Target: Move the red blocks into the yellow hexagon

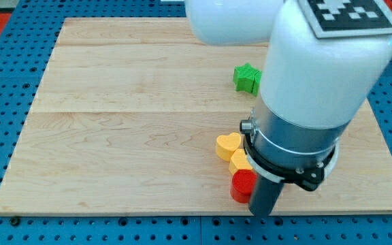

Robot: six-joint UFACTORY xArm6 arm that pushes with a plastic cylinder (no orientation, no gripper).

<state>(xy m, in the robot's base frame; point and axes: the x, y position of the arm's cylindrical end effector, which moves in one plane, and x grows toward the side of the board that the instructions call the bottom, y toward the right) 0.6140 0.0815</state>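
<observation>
A red round block [242, 186] sits near the bottom edge of the wooden board [128, 136]. It touches a yellow hexagon [239, 162] just above it, which the arm partly hides. A yellow heart [226, 145] lies against the hexagon's upper left. My tip [261, 212] is at the red block's right side, touching or nearly touching it. Only one red block shows. The arm hides the board to the right of these blocks.
A green star block [246, 77] lies higher up, right of centre, partly behind the white arm body [318, 75]. Blue pegboard [5, 136] surrounds the board. The board's bottom edge runs just below my tip.
</observation>
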